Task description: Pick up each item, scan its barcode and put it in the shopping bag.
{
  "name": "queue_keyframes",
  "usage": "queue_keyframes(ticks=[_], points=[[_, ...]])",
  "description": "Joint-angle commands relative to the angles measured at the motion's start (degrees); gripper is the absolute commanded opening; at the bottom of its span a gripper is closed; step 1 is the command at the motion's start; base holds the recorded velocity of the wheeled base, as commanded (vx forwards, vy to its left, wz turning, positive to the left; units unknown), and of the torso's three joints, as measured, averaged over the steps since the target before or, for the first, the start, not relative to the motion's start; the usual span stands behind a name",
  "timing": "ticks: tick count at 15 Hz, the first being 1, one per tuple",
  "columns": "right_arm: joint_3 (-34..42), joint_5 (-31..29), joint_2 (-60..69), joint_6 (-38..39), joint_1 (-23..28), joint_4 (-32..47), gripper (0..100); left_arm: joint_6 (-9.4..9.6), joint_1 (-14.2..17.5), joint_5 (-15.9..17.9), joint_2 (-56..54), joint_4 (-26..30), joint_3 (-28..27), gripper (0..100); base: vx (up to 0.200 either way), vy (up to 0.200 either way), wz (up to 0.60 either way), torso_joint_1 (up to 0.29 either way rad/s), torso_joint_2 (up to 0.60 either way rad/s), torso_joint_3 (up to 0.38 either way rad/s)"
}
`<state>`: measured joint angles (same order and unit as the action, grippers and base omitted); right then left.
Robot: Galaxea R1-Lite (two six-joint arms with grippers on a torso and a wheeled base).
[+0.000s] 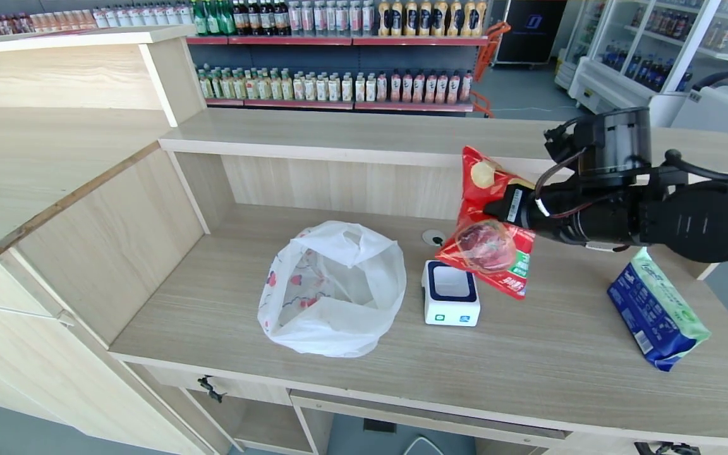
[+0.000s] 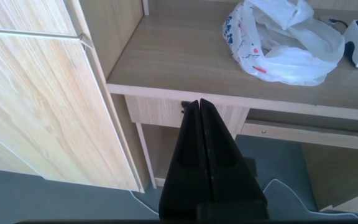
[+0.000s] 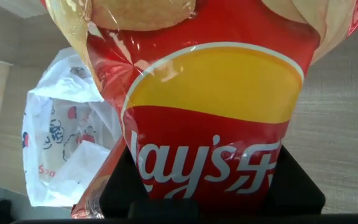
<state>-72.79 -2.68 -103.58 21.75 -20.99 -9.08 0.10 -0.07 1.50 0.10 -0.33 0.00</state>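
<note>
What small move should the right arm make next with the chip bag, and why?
Probably shift the chip bag slightly toward the robot's left and lower it, centring it over the scanner. The right gripper, jaws closed on it, holds it in the air with only its lower end overlapping the scanner's far right corner in the head view; the shopping bag sits open further left.

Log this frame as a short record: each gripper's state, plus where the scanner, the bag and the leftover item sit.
right gripper: shut on the red chip bag, held off the counter
left gripper: shut, empty, raised by the counter's left end
scanner: white, on the counter, between shopping bag and chip bag
shopping bag: white plastic, mouth open, left of scanner
leftover item: blue and green package, counter's right end
</note>
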Motion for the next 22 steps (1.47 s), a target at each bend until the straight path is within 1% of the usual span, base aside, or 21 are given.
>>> queue_keyframes(ticks=[1,2,3,4,6,7,12,15,18,22], points=[[2.04,6.99,8.05,-10.59,2.01,-3.05,0,-0.01,-0.01,-0.09,-0.01,-0.02,0.0,0,0.0,0.0,0.0,0.0,0.0,0.0],[2.65,7.87,8.57,-17.0,3.85,-4.19,0,-0.01,-0.01,-0.01,0.08,-0.02,0.0,0,0.0,0.0,0.0,0.0,0.0,0.0],[3.53,8.31,9.19,-21.04,5.88,-5.51,0,-0.01,-0.01,-0.01,0.08,-0.02,0.0,0,0.0,0.0,0.0,0.0,0.0,0.0],[3.88,9.8,9.54,-21.92,7.72,-6.12,0,-0.01,-0.01,-0.01,-0.01,-0.02,0.0,0,0.0,0.0,0.0,0.0,0.0,0.0],[3.97,15.16,10.6,-23.33,11.15,-6.12,0,-0.01,-0.01,-0.01,0.08,-0.02,0.0,0,0.0,0.0,0.0,0.0,0.0,0.0],[4.41,15.95,11.21,-24.21,11.76,-6.12,0,-0.01,-0.01,-0.09,-0.01,-0.02,0.0,0,0.0,0.0,0.0,0.0,0.0,0.0],[8.81,18.85,15.34,-24.47,12.12,-6.21,0,-0.01,-0.01,-0.01,-0.01,-0.02,0.0,0,0.0,0.0,0.0,0.0,0.0,0.0],[9.77,18.94,15.69,-24.47,12.12,-6.21,0,-0.01,-0.01,-0.01,0.08,-0.02,0.0,0,0.0,0.0,0.0,0.0,0.0,0.0],[11.18,19.47,17.19,-26.05,12.03,-5.86,0,-0.01,-0.01,-0.09,0.08,-0.02,0.0,0,0.0,0.0,0.0,0.0,0.0,0.0],[13.02,19.47,17.89,-27.2,12.03,-6.12,0,-0.01,-0.01,-0.09,-0.01,-0.02,0.0,0,0.0,0.0,0.0,-0.14,0.38,0.248]])
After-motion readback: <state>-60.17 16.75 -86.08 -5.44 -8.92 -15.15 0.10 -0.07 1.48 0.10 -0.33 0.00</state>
